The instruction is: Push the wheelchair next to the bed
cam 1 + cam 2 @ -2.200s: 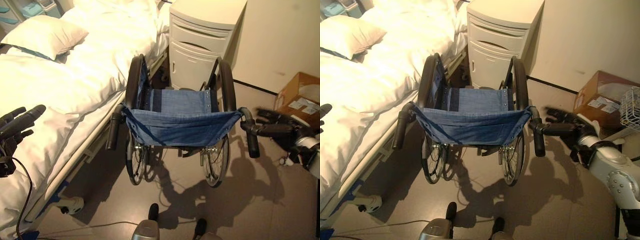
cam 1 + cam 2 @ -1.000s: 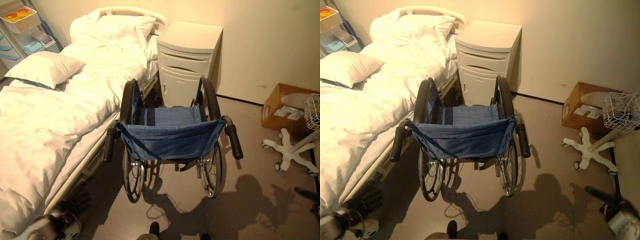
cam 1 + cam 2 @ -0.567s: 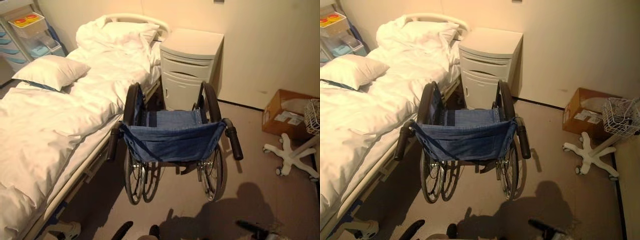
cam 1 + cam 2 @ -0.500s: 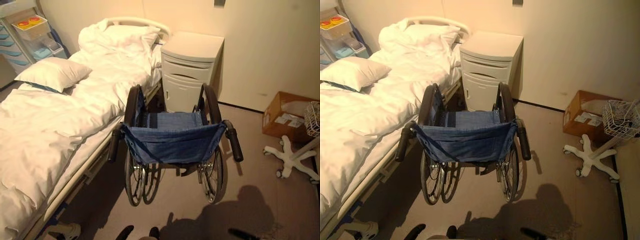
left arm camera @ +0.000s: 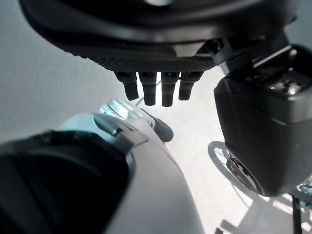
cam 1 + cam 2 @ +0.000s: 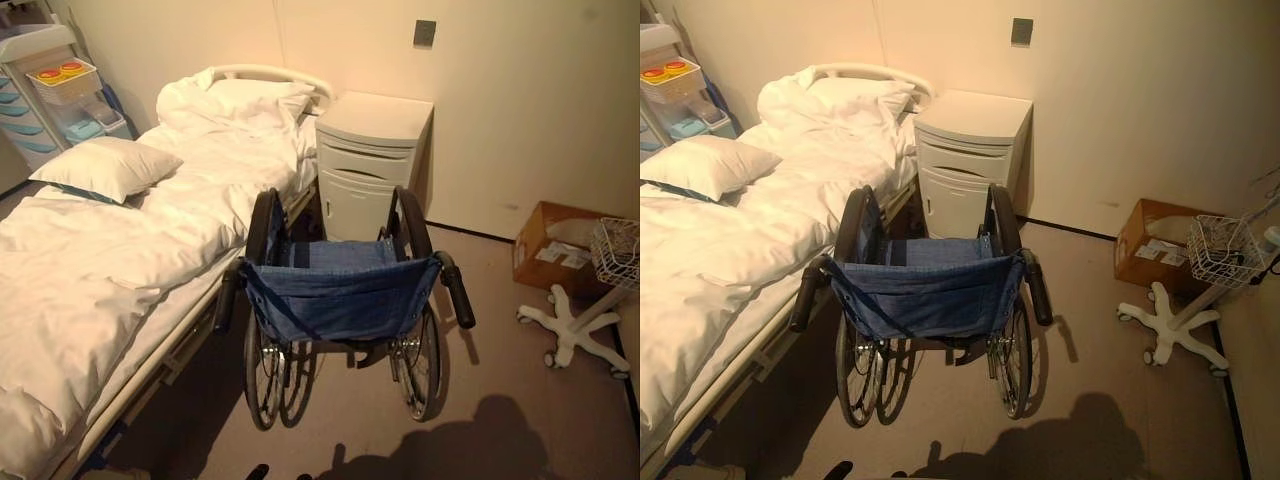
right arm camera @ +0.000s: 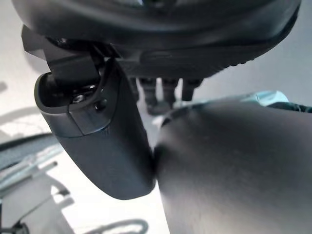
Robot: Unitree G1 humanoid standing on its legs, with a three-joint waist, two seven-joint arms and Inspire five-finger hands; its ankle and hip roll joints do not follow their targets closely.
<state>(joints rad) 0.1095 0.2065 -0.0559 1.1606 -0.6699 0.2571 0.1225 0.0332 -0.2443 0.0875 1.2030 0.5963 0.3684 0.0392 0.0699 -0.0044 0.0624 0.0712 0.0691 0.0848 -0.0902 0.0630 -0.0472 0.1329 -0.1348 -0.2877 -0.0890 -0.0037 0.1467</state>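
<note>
The folding wheelchair with a blue fabric seat and backrest, black tyres and black push-handle grips stands on the grey-brown floor, its back turned to the viewer. Its left wheel sits just beside the side rail of the white hospital bed, near the head end. I cannot tell whether wheel and frame actually touch. The bed carries a rumpled white duvet and a white pillow lying towards its far side edge.

Straight ahead of the wheelchair, against the cream wall, stands a cream bedside cabinet with a drawer and a door, close to the bed's head corner. A small grey wall plate is fixed above it. At the far side of the bed is a pale trolley with blue drawers and a basket holding red and yellow items. Over by the wall on the right sit a brown cardboard box and a white star-shaped castor base with a wire basket on its pole, both well apart from the wheelchair.

Both handle grips stand free. The left hand shows in its wrist view with its fingers hanging straight and relaxed, holding nothing. The right hand shows likewise, fingers loose and empty
</note>
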